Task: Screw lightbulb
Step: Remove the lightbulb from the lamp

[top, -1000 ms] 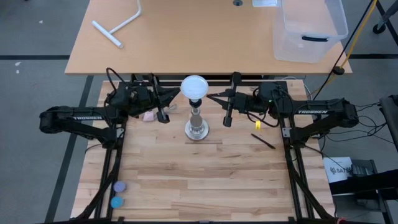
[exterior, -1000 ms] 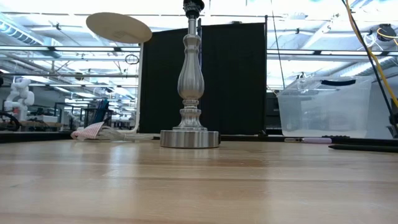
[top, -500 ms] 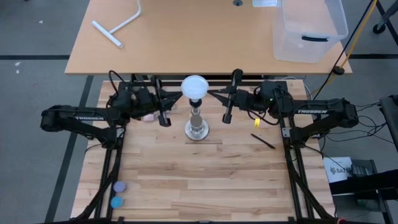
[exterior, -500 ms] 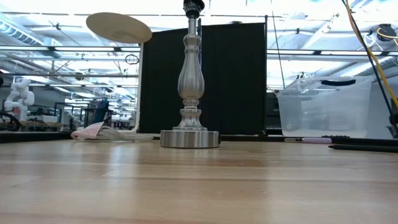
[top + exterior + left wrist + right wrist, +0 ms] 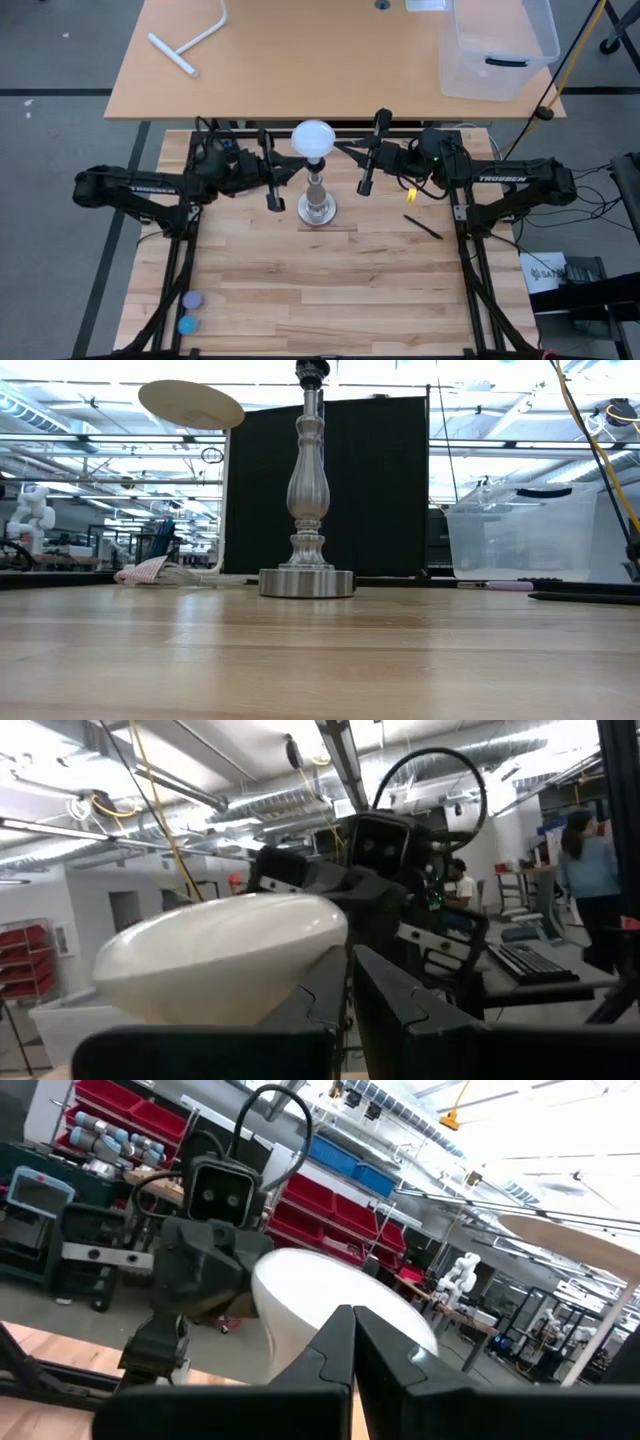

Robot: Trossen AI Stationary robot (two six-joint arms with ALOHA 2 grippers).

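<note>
bulb: white frosted globe (image 5: 313, 139), sits on top of the lamp post (image 5: 316, 196) mid-table, between the two arms
left gripper: (image 5: 292, 168) just left of the bulb, under the globe. Fingers look pinched in with a small gap; can't say for sure it's actually holding the neck
right gripper: (image 5: 340, 151) just right of the bulb, fingers pressed flat together, nothing in them
high view: only one that gets both arms, the bulb and the whole butcher-block table (image 5: 330, 290) in one shot; also a black pen (image 5: 423, 226) near the right arm and a clear plastic bin (image 5: 498, 45) on the far table
low view: no arms or bulb here, just the post (image 5: 306, 500), a brushed silvery turned baluster shape on a round flat base, black socket at the very top
left wrist view: globe (image 5: 225, 960) huge and smooth, right past its own dark fingers (image 5: 400, 1010); right arm behind it
right wrist view: globe (image 5: 310, 1300) behind the shut fingers (image 5: 330, 1355), left arm facing back
</note>
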